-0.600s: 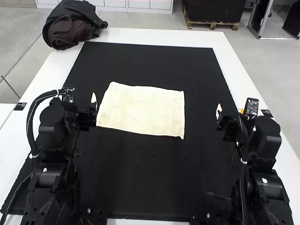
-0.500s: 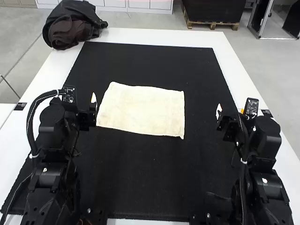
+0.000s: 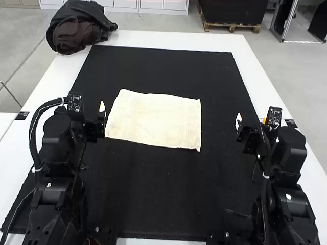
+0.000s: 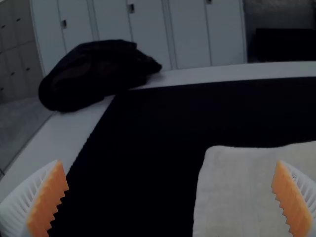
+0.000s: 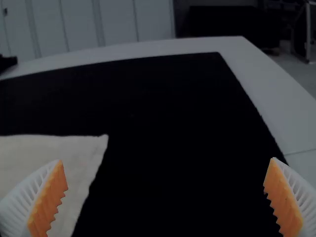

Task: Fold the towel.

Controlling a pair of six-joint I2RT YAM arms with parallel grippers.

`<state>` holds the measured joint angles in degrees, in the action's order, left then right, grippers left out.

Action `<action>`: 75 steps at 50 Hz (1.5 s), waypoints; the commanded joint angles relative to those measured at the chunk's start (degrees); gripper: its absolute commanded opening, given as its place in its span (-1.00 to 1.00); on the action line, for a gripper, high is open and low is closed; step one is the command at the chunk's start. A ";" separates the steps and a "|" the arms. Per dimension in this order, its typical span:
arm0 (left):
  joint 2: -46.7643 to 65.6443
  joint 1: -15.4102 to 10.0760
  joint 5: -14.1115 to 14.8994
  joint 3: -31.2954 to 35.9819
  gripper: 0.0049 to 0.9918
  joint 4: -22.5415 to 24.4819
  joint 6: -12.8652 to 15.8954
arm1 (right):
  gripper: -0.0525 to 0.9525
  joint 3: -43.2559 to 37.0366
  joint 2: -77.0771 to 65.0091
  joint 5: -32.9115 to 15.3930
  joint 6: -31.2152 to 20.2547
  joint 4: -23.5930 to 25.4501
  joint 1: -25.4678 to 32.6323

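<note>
Lying flat on black mat (image 3: pixel 153 194); cream, roughly rectangular towel (image 3: pixel 156 120)

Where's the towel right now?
In the high view, the towel lies flat on the black mat, between the two arms and nearer the left gripper.

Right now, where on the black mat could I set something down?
The mat is bare from the towel to the mat's far edge, and on the near side between the left arm and right arm. It is crowded at the towel's left edge, beside the left gripper.
</note>
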<state>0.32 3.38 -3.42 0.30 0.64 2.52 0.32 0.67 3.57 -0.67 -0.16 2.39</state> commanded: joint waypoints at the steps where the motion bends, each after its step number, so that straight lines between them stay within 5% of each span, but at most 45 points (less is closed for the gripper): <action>1: -0.58 0.23 0.26 -0.21 0.96 0.23 -0.42 | 0.94 -0.32 -0.49 -0.23 -0.04 0.34 0.77; 11: -0.58 1.90 0.26 -0.21 0.96 0.41 -0.42 | 0.94 -0.32 -0.49 -0.23 0.05 0.34 0.77; 75: -0.58 1.72 0.26 -0.21 0.96 0.41 -0.42 | 0.94 -0.32 -0.49 -0.23 0.05 0.43 0.77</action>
<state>0.32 4.86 -3.42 0.32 0.67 2.52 0.32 0.67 3.57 -0.67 -0.16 2.39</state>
